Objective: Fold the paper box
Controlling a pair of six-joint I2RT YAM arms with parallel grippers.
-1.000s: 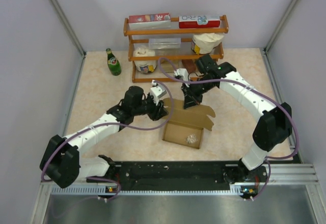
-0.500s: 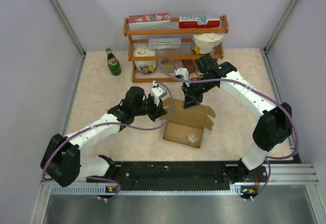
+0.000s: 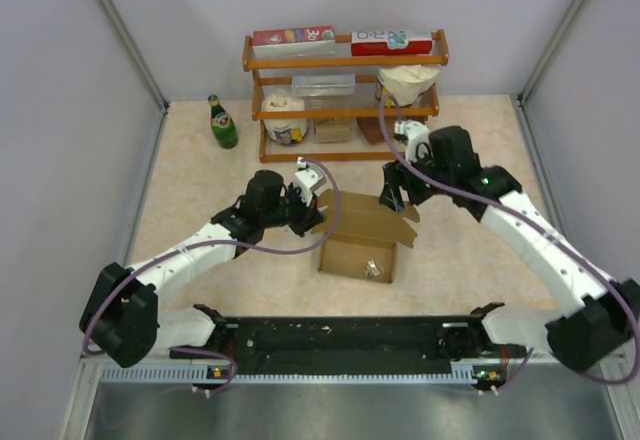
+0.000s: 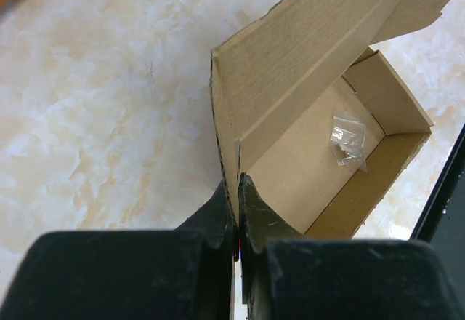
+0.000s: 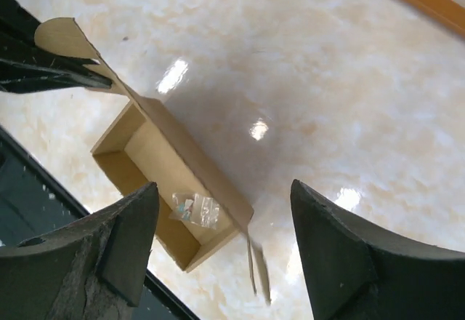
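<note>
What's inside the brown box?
In the paper box lies a small clear bag. Its contents are too small to tell, and the left hand hides one corner.

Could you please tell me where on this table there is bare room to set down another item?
Bare marble-patterned tabletop lies between the green glass bottle and the left arm, and right of the wooden rack. It is crowded mid-table, where the left gripper pinches the kraft-brown cardboard box and the open right gripper hovers.
</note>
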